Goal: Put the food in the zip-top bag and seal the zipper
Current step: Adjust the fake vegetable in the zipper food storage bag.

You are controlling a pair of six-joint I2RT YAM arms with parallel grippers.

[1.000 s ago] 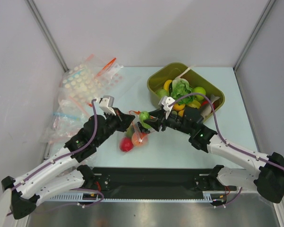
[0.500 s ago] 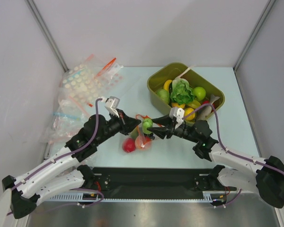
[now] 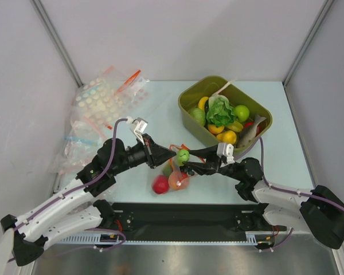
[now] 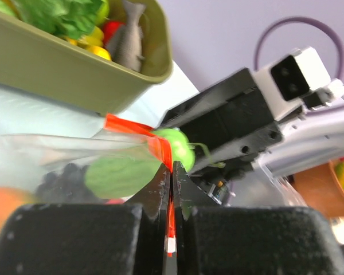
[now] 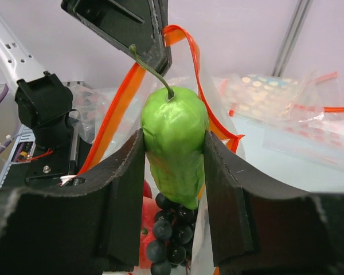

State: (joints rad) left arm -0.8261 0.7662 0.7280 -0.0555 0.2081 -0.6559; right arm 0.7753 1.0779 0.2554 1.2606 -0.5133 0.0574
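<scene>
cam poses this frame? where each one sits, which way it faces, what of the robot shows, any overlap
Top external: overhead behind the bases, looking down at the table; both arms show.
Left wrist: faces rightward toward the olive-green tub; own left claw shut on the zipper.
Right wrist: faces leftward toward the spare bags; own right claw holds the green pepper.
Shared: all three see pepper and zipper.

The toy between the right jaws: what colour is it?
The toy is glossy light green with a thin darker stem, clearest in the right wrist view.
</scene>
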